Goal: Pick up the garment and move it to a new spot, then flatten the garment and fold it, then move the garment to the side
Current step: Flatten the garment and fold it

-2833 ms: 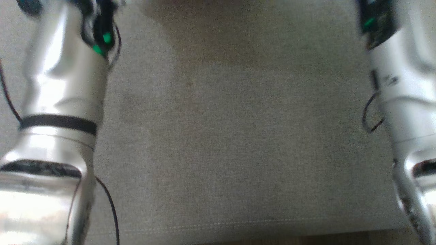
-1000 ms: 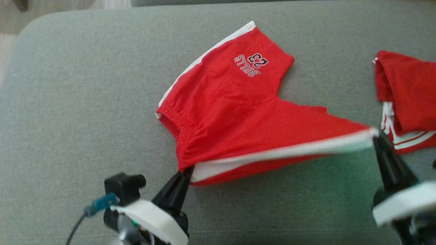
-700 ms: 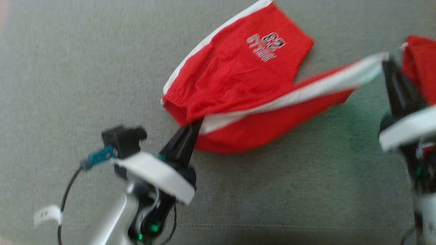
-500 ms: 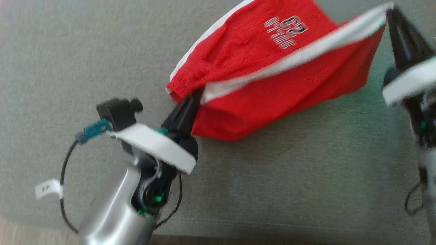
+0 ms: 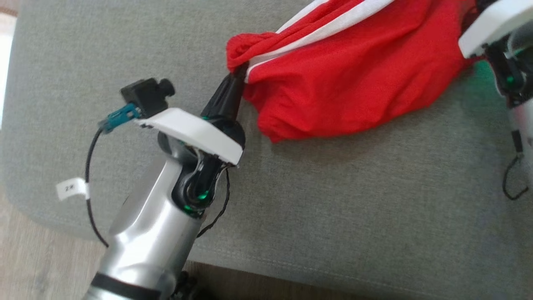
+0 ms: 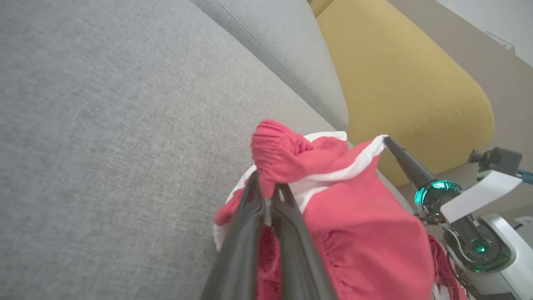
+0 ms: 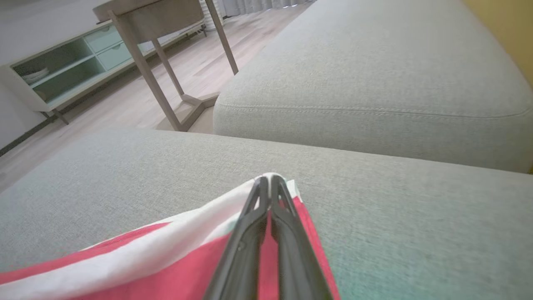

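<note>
Over grey sofa cushion (image 5: 333,208), L gripper (image 5: 238,73) & R gripper (image 7: 268,179) clamp red shorts (image 5: 354,83) by white-stripe ends, prob. for relocating.

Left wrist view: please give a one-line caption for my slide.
Left end effector grips the shorts at the waistband over a grey sofa; right end effector pinches their white stripe.

Head view: garment (image 5: 354,71) is hanging over the seat cushion (image 5: 333,208) at upper centre-right of frame, w/ L gripper (image 5: 238,75) pinching its left end from lower left & R arm coming in at upper right edge. R wrist view: R gripper (image 7: 268,180) is clamping the garment's corner at bottom centre, w/ a 2nd cushion (image 7: 374,75) sitting behind at top & side table (image 7: 154,14) standing on the floor (image 7: 104,112) at upper left.
</note>
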`<state>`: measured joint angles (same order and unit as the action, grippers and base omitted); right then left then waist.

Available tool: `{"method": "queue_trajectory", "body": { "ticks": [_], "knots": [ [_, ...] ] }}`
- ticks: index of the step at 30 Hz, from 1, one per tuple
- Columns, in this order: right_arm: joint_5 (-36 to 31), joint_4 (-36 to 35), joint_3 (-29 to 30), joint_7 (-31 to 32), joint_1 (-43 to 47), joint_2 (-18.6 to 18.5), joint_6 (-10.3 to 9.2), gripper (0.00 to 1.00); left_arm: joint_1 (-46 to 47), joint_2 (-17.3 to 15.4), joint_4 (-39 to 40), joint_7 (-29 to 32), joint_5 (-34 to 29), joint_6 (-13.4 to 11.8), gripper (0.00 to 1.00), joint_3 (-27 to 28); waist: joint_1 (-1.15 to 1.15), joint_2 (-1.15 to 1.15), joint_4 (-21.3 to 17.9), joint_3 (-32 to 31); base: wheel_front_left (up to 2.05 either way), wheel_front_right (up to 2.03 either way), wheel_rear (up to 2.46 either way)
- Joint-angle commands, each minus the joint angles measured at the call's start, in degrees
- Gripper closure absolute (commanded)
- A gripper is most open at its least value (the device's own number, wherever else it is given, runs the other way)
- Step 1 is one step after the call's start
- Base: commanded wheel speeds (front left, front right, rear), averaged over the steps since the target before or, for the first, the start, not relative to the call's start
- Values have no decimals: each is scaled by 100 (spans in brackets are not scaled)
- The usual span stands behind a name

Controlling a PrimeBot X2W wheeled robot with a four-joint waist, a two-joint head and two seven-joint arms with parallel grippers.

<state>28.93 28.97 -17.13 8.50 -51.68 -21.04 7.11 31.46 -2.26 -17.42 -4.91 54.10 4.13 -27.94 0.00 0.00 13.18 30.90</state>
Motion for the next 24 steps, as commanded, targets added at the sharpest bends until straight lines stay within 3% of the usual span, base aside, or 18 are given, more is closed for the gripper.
{"method": "queue_trajectory", "body": {
  "ticks": [1,8,10,11,12,13,14,15,16,20,24],
  "knots": [
    [96,59,-202,-152,-211,-15,37,100,226,-71,-42,-95,56,69,100,69,0,0,68,65,0,0,0],
    [325,812,-772,-621,-705,24,37,100,567,-64,-637,-350,228,123,100,-215,0,0,82,136,0,0,0],
    [362,906,-839,-693,-752,24,37,100,597,-64,-702,-389,260,125,95,-256,0,0,87,137,0,0,0],
    [424,1103,-965,-820,-827,17,37,95,644,-63,-836,-455,321,121,75,-331,0,0,100,132,0,0,0],
    [424,1103,-965,-820,-827,17,37,95,644,-63,-836,-455,321,121,75,-331,0,0,100,132,0,0,0],
    [444,1185,-1026,-901,-864,11,37,62,666,-63,-896,-486,346,120,66,-365,0,0,107,129,0,0,0],
    [481,1258,-1081,-980,-893,11,37,10,686,-63,-955,-513,364,122,59,-404,0,0,114,122,0,0,0],
    [524,1332,-1138,-1042,-915,18,37,0,697,-63,-1008,-534,395,124,4,-440,0,0,117,112,0,0,0],
    [563,1391,-1194,-1117,-934,19,37,0,706,-63,-1058,-555,413,122,0,-473,0,0,116,102,0,0,0],
    [600,1516,-1451,-1527,-892,-39,37,0,672,-63,-1211,-675,386,95,0,-594,0,0,82,-17,0,0,0],
    [424,1512,-1515,-2051,-710,-147,37,0,518,-166,-1221,-888,3,-153,0,-610,0,0,-31,-215,0,0,0]
  ]
}}
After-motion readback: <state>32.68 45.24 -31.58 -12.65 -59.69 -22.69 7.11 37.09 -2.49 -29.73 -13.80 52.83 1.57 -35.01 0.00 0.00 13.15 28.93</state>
